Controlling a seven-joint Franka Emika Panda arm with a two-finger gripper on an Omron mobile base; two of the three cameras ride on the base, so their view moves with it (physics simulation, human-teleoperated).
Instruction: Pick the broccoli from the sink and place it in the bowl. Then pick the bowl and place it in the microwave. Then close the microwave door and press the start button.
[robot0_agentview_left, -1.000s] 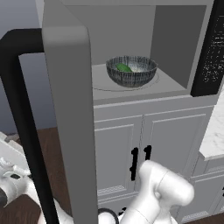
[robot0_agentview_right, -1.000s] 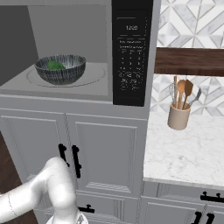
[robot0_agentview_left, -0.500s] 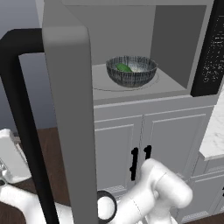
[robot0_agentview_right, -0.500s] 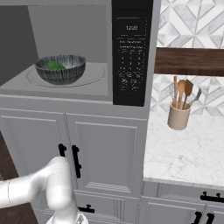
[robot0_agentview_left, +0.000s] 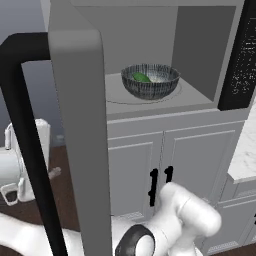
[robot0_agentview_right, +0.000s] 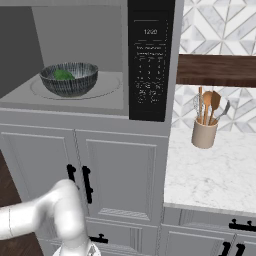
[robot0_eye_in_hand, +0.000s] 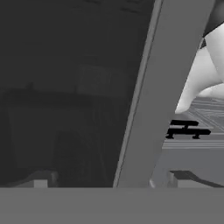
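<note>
My fingers wide apart against the open microwave door, bowl already inside.

My gripper (robot0_eye_in_hand: 105, 181) stands spread wide, holding nothing, with one fingertip (robot0_eye_in_hand: 41, 180) on the dark glass side and the other past the grey frame edge of the microwave door (robot0_eye_in_hand: 168, 87), which runs up close between them. The door's one black bar handle (robot0_agentview_left: 25, 145) rises just beside my hand. Beyond the door edge there is open room in front of two cabinet doors (robot0_agentview_left: 165, 165) with two black pulls. Farther off and above, one microwave (robot0_agentview_right: 85, 50) stands open with one bowl (robot0_agentview_right: 69, 78) on its turntable, holding one broccoli (robot0_agentview_right: 63, 75).
</note>
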